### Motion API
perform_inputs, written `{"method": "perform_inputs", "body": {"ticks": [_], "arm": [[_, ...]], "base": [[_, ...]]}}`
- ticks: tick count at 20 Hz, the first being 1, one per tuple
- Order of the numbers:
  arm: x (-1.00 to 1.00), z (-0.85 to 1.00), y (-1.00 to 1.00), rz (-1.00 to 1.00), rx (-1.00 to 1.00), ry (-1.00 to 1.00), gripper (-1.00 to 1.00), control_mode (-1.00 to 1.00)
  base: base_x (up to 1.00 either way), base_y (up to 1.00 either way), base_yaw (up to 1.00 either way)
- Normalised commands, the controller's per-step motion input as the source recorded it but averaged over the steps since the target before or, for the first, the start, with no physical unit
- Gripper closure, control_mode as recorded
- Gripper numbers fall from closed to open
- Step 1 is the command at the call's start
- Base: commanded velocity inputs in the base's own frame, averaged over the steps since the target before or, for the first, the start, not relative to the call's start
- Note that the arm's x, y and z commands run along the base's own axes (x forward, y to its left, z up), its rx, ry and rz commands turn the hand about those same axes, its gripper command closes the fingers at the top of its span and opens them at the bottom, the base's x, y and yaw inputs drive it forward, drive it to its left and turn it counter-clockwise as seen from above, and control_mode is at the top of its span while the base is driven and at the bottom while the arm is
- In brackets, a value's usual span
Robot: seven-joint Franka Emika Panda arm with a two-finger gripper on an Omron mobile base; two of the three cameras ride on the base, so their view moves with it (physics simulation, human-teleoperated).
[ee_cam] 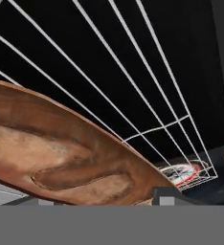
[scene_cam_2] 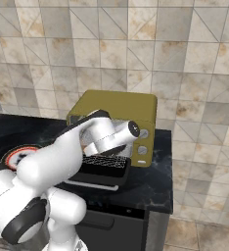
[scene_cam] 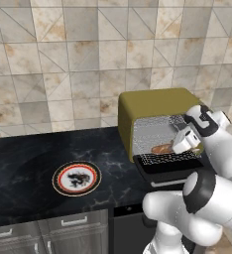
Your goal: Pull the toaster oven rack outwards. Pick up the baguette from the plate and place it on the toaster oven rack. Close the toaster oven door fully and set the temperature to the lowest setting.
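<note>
Looking down the hand camera, I saw the baguette point(ee_cam: 61, 153) lying on the toaster oven rack point(ee_cam: 147, 86), plate point(ee_cam: 181, 173) toward four o'clock; whether the gripper was released, I couldn't tell.

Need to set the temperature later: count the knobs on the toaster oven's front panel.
2 show in the right base view: upper knob and lower knob, both on the toaster oven right panel. The arm may hide more.

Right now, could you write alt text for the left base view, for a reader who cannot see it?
The baguette lies on the pulled-out toaster oven rack of the open toaster oven, with the white arm's hand beside it. To the left, the plate sits on the dark counter.
</note>
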Motion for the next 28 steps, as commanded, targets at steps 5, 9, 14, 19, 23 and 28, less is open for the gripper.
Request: {"method": "perform_inputs", "body": {"ticks": [5,9,14,19,23,28], "arm": [[0.18,-0.04,0.00,0.00,0.02,0.00,1.00,-1.00],[0.29,0.00,0.00,0.00,0.00,0.00,1.00,-1.00],[0.31,-0.08,0.00,0.00,0.00,0.00,1.00,-1.00],[0.29,-0.22,0.00,0.00,0.00,0.02,1.00,-1.00],[0.19,-0.24,0.00,0.00,0.00,0.02,-1.00,-1.00],[-0.10,-0.04,0.00,0.00,0.00,0.00,-1.00,-1.00]], "base": [[0.00,0.00,0.00],[0.00,0.00,0.00],[0.00,0.00,0.00],[0.00,0.00,0.00],[0.00,0.00,0.00],[0.00,0.00,0.00]]}}
